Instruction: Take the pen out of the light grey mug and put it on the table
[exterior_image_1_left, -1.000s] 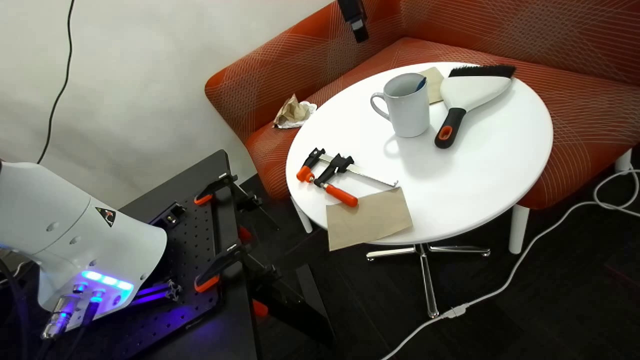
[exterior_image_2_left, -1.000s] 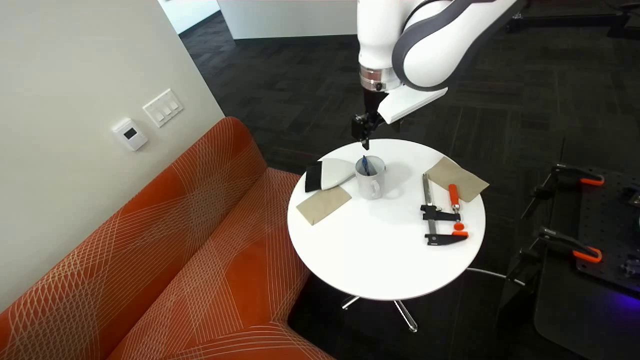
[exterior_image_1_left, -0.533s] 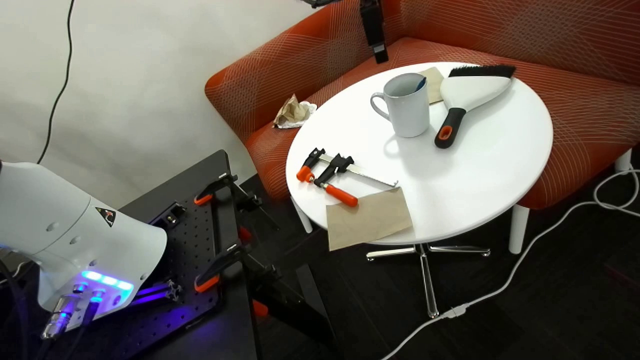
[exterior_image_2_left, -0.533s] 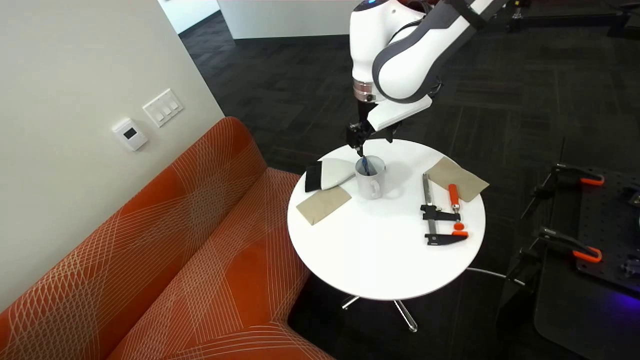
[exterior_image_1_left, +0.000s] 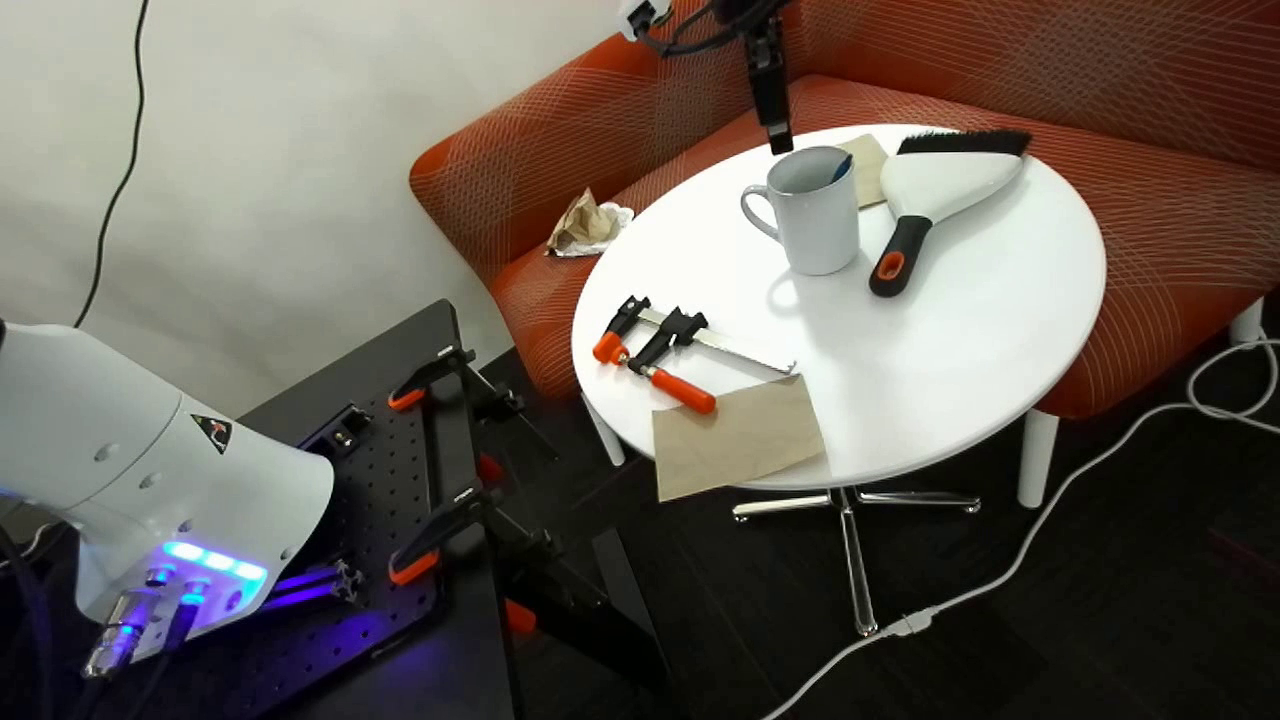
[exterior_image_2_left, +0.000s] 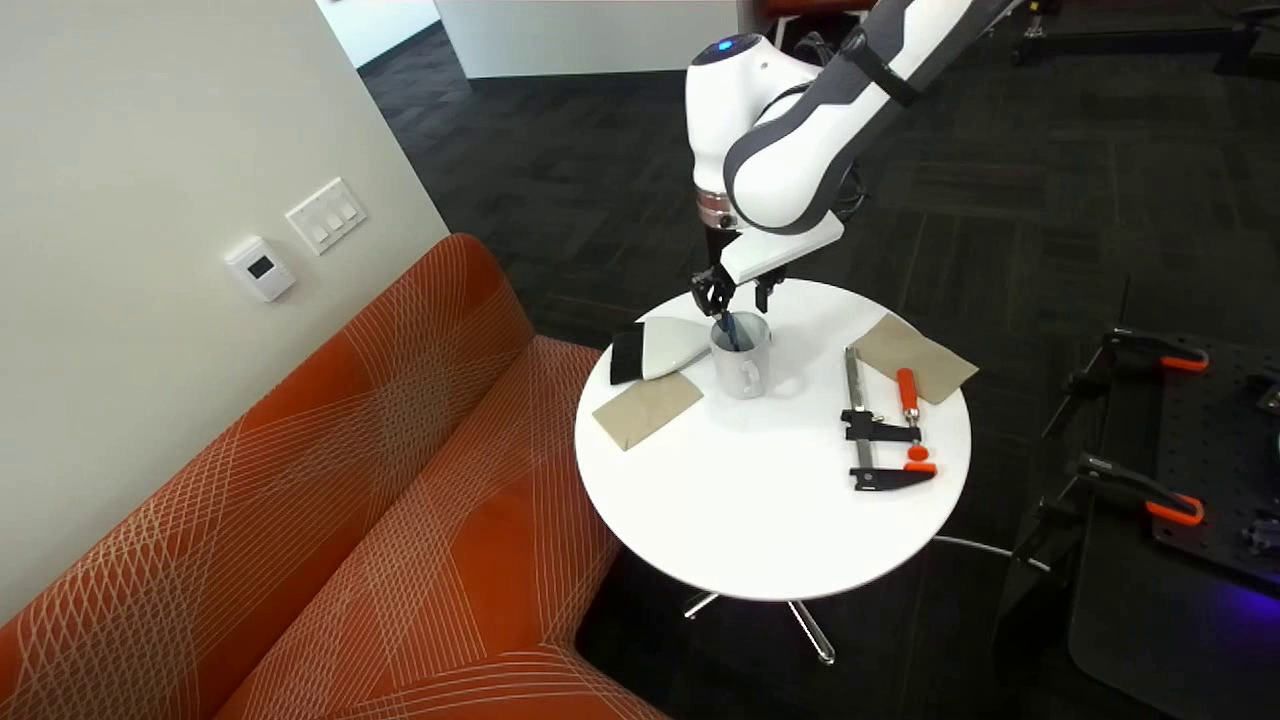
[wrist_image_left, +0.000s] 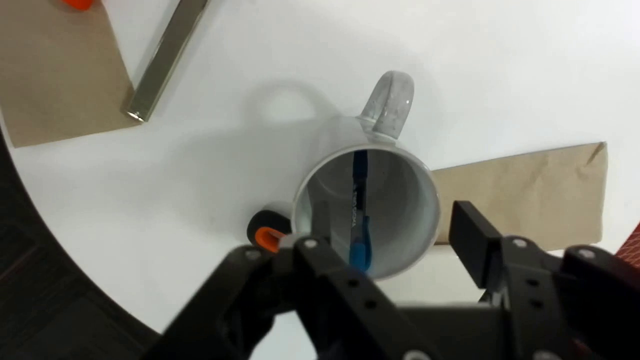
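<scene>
So we've got the pen (wrist_image_left: 359, 205) leaning in the mug (exterior_image_1_left: 820, 225) on the table (exterior_image_1_left: 950, 370), pincer (wrist_image_left: 392, 225) spread wide near the mug.

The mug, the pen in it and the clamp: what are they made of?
The light grey mug: probably glazed ceramic; its loop handle shows glossy glints.
The pen: likely smooth plastic, given its printed dark barrel and blue clip.
The clamp: its bar looks like bare metal, silvery, shiny; its smooth orange handle could be plastic or painted wood.
</scene>
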